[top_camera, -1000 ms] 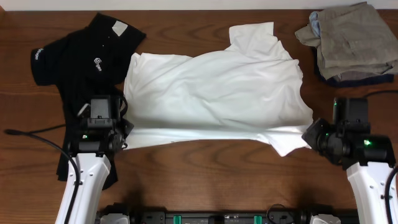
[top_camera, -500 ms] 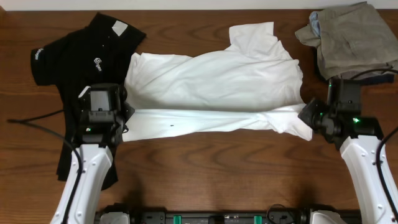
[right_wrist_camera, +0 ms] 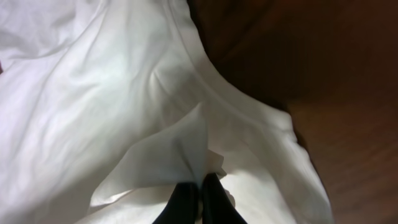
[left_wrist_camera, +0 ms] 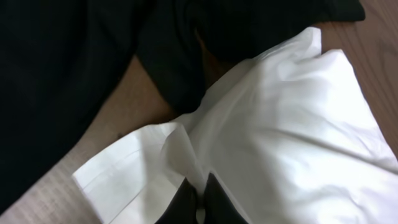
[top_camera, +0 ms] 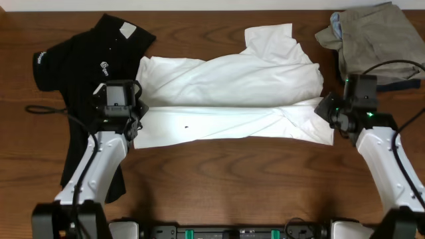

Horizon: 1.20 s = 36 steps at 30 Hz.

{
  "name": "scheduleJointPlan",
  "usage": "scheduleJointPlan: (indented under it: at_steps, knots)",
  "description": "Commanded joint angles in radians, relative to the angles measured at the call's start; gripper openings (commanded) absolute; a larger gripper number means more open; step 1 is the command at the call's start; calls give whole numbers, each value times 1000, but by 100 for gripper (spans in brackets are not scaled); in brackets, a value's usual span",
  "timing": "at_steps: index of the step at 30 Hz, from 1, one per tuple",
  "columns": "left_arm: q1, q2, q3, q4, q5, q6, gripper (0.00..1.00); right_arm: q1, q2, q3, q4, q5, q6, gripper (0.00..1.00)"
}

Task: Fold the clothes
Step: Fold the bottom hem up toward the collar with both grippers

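A large white T-shirt point(top_camera: 232, 93) lies spread across the middle of the table, its near edge folded up over itself. My left gripper point(top_camera: 135, 118) is shut on the shirt's left end, pinching white cloth point(left_wrist_camera: 186, 155) between its black fingers point(left_wrist_camera: 180, 202). At the right end my right gripper point(top_camera: 325, 111) is shut on the white cloth point(right_wrist_camera: 174, 149) as well, a fold rising between its fingers point(right_wrist_camera: 214, 199). A black shirt point(top_camera: 80, 60) with a small white logo lies at the far left, partly under the left arm.
A stack of khaki and navy garments point(top_camera: 375, 40) sits at the back right corner. Bare wooden table point(top_camera: 232, 179) runs along the near side. Cables trail from both arms.
Both grippers have moved away from me toward the back, carrying the T-shirt's near edge up over its body. The fold has grown wider.
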<state>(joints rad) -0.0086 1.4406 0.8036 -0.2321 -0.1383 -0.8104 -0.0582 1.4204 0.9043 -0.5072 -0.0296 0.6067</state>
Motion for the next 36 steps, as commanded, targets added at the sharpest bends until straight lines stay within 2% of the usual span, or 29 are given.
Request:
scheduleJointPlan:
  at_steps: [1,12,23,24,25,26,27,29,31,36]
  knots:
    - [3,45,17,38,-35,14,6,-11,42,18,39,21,-24,1]
    - [3,130,17,135,-35,14,6,24,162,18,161,21,-33,1]
    - [3,151,17,206,-35,14,7,26,188,18,257,21,-36,3]
    - [3,151,17,208,-35,14,17,26,188,18,257,21,-36,12]
    - [3,151,17,208,-35,14,37,26,188,18,257,21,-36,24]
    - [3,151,17,209,-35,17,56,26,188,18,257,21,-37,29]
    - [3,151,17,212,-35,29,69,26,188,18,257,21,-37,37]
    - [3,151,17,225,-35,76,87,26,188,19,257,21,-39,41]
    - [4,147,18,235,-35,137,99,26,185,29,256,6,-65,47]
    - [3,88,51,189,-27,283,98,26,157,113,137,-26,-144,53]
